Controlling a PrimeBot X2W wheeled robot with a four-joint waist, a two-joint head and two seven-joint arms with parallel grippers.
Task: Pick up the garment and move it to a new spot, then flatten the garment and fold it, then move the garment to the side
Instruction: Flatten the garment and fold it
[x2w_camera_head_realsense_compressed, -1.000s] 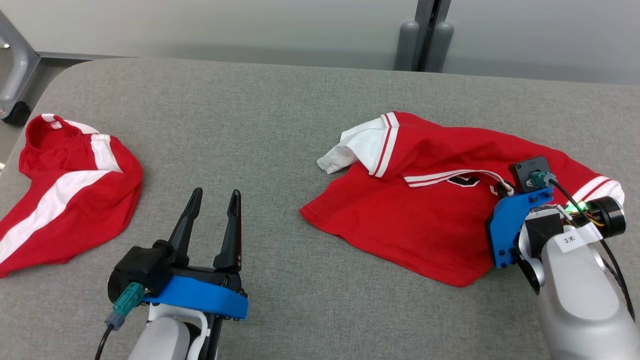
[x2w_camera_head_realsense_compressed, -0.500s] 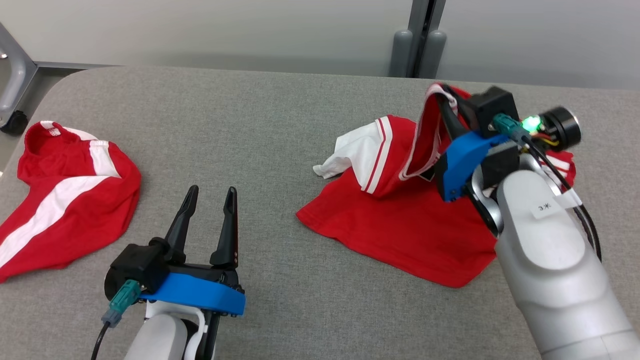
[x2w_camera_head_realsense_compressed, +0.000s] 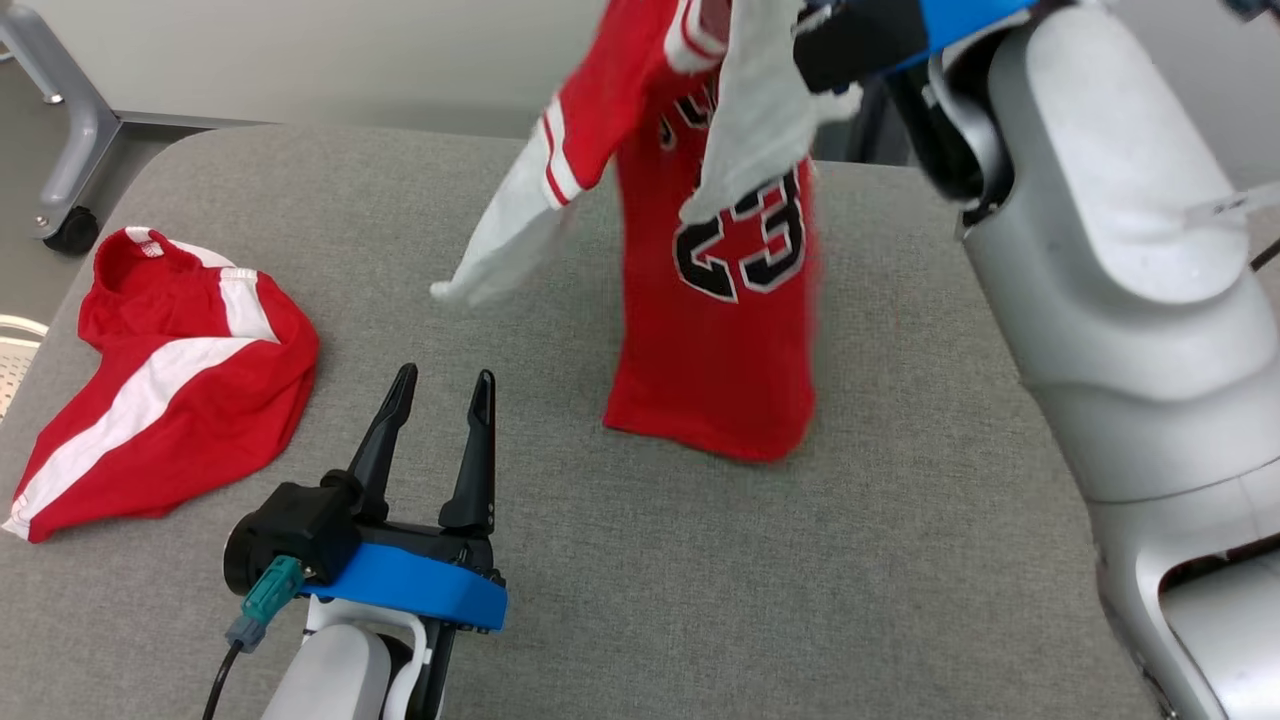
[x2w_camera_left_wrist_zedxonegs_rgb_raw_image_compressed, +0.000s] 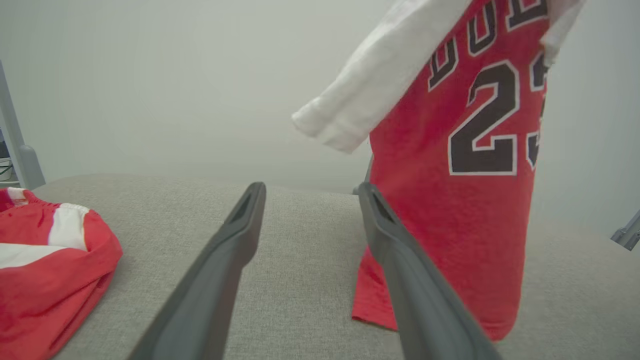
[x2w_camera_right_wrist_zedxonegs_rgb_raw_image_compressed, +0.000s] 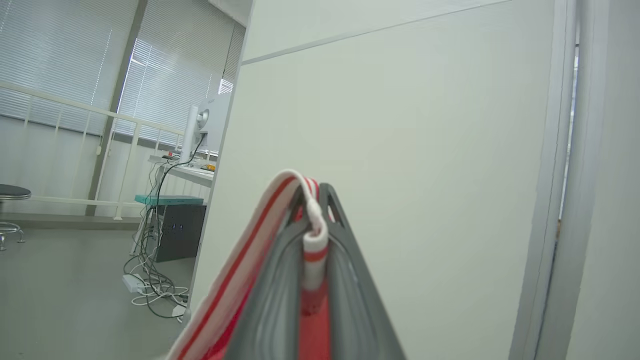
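Observation:
The garment (x2w_camera_head_realsense_compressed: 720, 330) is a red jersey with white sleeves and a black number 23. It hangs upright from the top of the head view, and its hem rests on the grey table (x2w_camera_head_realsense_compressed: 640, 600). My right gripper (x2w_camera_right_wrist_zedxonegs_rgb_raw_image_compressed: 315, 192) is shut on the jersey's red-and-white striped collar (x2w_camera_right_wrist_zedxonegs_rgb_raw_image_compressed: 311, 240), high above the table. The pale right arm (x2w_camera_head_realsense_compressed: 1100, 200) rises at the right of the head view. My left gripper (x2w_camera_head_realsense_compressed: 445, 380) stands open and holds nothing, low at the front left, a short way left of the hanging jersey (x2w_camera_left_wrist_zedxonegs_rgb_raw_image_compressed: 465, 210).
A second red garment with white stripes (x2w_camera_head_realsense_compressed: 170, 390) lies crumpled at the table's left side. A grey wheeled frame leg (x2w_camera_head_realsense_compressed: 70, 150) stands beyond the far left corner. A pale wall runs behind the table.
My right gripper has risen with the jersey's collar, so the jersey went from lying spread on the table to hanging with its hem down. The head camera has shifted. The left gripper has stayed put.

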